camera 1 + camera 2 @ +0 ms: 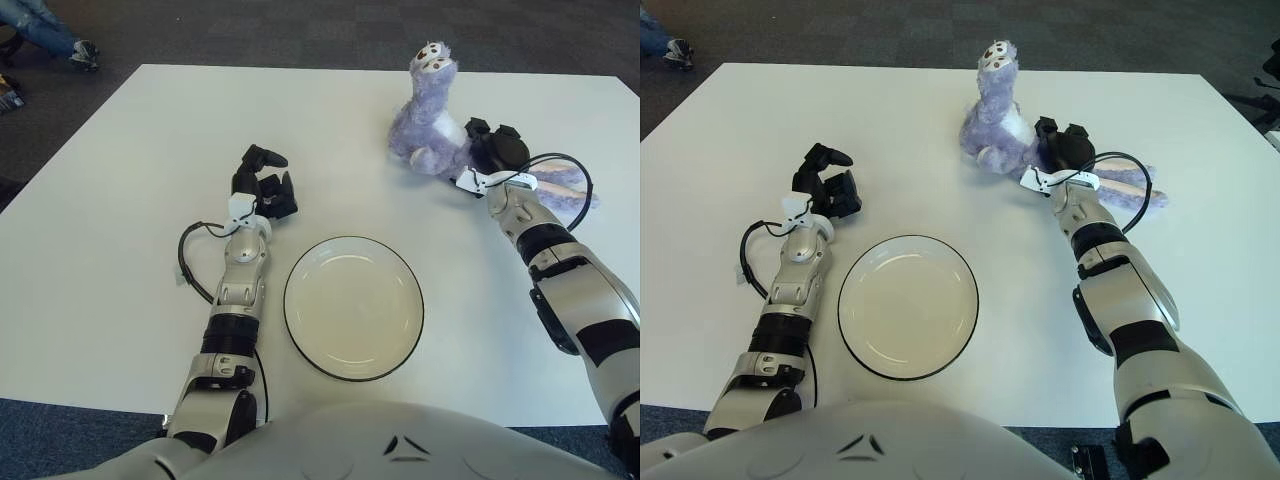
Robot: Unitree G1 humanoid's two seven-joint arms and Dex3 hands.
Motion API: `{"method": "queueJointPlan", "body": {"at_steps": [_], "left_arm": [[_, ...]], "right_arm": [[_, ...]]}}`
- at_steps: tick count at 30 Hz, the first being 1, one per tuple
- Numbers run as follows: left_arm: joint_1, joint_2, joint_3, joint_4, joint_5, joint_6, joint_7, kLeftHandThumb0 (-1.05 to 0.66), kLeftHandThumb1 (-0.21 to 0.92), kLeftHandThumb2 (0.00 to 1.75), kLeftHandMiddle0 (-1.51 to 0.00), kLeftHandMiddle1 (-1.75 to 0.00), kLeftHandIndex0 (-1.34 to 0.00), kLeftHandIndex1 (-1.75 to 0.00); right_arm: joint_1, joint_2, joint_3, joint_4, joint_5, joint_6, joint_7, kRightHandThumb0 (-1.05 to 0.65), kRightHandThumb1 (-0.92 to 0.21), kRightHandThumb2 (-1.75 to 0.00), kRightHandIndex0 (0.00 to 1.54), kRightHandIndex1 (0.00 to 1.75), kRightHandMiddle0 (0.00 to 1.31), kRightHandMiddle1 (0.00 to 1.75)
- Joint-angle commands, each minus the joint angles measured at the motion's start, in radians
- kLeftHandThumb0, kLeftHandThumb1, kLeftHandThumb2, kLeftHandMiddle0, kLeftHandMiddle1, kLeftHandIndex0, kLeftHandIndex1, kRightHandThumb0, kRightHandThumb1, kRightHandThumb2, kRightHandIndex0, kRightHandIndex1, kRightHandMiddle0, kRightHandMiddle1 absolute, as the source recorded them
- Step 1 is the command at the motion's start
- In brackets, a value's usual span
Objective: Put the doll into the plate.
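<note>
The doll [428, 125], a purple plush with pale foot soles, lies with its feet up at the far right of the white table [120, 230]. Its long ears trail right behind my wrist. My right hand [495, 148] presses against the doll's right side, by the ears, with its dark fingers curled onto the plush. The plate [353, 306], white with a thin dark rim, lies empty at the near centre, well apart from the doll. My left hand [265, 185] shows idle to the upper left of the plate, fingers relaxed and holding nothing.
A black cable [188, 262] loops beside my left forearm, and another loops at my right wrist [560, 170]. Dark carpet surrounds the table. Someone's foot [82, 52] shows beyond the far left corner.
</note>
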Motion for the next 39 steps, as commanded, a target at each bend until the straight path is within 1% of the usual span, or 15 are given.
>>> {"method": "queueJointPlan", "body": {"at_steps": [1, 7, 16, 25, 31, 39], "left_arm": [[0.022, 0.002, 0.003, 0.009, -0.004, 0.012, -0.006, -0.46, 0.36, 1.27, -1.15, -1.75, -0.58, -1.75], [0.022, 0.004, 0.001, 0.011, 0.002, 0.01, -0.004, -0.46, 0.36, 1.27, -1.14, -1.75, -0.58, -1.75], [0.021, 0.007, -0.002, 0.014, 0.005, 0.004, -0.005, -0.46, 0.36, 1.27, -1.13, -1.75, -0.58, -1.75], [0.016, 0.005, -0.001, 0.02, 0.012, -0.001, 0.007, -0.46, 0.36, 1.27, -1.14, -1.75, -0.57, -1.75], [0.014, 0.007, -0.001, 0.024, 0.016, -0.003, 0.007, -0.46, 0.36, 1.26, -1.14, -1.75, -0.57, -1.75], [0.009, 0.012, -0.001, 0.03, 0.017, 0.0, 0.005, -0.46, 0.36, 1.26, -1.15, -1.75, -0.57, -1.75]], "right_arm": [[0.063, 0.019, -0.011, 0.035, 0.024, -0.021, 0.036, 0.51, -0.23, -1.42, 0.68, 1.75, 1.03, 1.75], [0.067, 0.015, -0.031, 0.036, 0.04, -0.041, 0.045, 0.51, -0.21, -1.44, 0.69, 1.75, 1.02, 1.75], [0.076, 0.003, -0.069, 0.023, 0.075, -0.07, 0.07, 0.53, -0.17, -1.49, 0.72, 1.75, 0.94, 1.75], [0.097, -0.01, -0.136, -0.02, 0.143, -0.127, 0.093, 0.54, -0.16, -1.51, 0.74, 1.75, 0.92, 1.75], [0.115, -0.021, -0.173, -0.077, 0.178, -0.155, 0.116, 0.54, -0.14, -1.53, 0.75, 1.75, 0.95, 1.75], [0.162, -0.042, -0.213, -0.22, 0.209, -0.172, 0.172, 0.56, -0.12, -1.56, 0.77, 1.75, 0.99, 1.75]]}}
